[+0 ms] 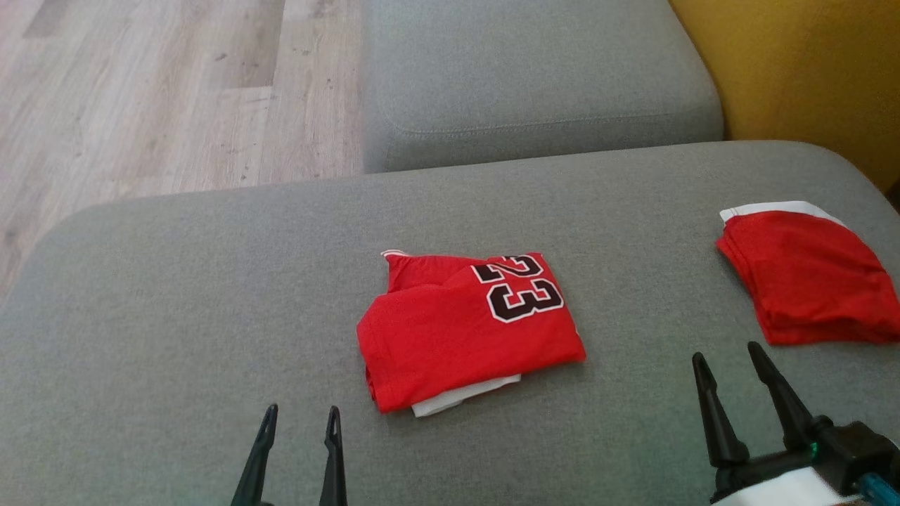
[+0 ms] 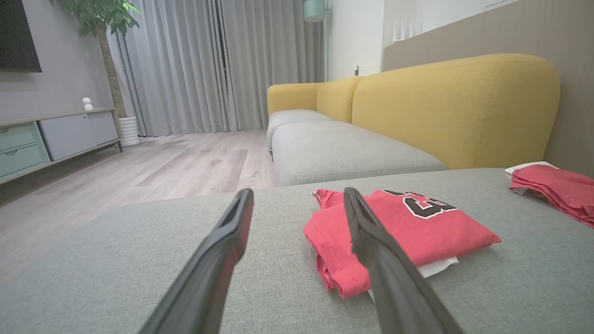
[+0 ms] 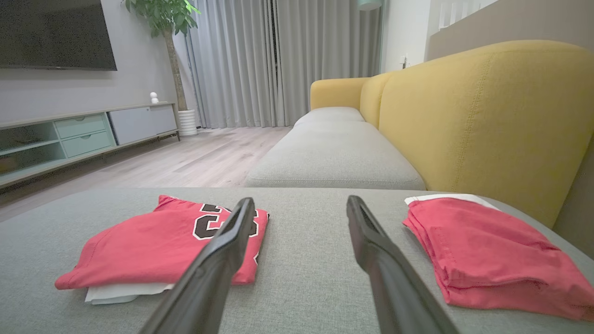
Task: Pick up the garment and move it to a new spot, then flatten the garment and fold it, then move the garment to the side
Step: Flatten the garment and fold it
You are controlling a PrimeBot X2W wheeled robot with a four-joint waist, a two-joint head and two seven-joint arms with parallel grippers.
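1. Looking down on a grey sofa cushion (image 1: 176, 316), we see the garment (image 1: 450, 337), a folded red jersey numbered 23, lying flat with a white layer peeking from under its near edge.
2. Our left gripper (image 1: 303, 409) is low, on the near side of the garment and a little to its left. Its fingers point forward, parted, and hold nothing.
3. Our right gripper (image 1: 725, 350) sits well to the garment's right, its fingers tilted slightly leftward, spread wide and empty.
4. A second folded red cloth (image 1: 808, 281) lies further to the garment's right.
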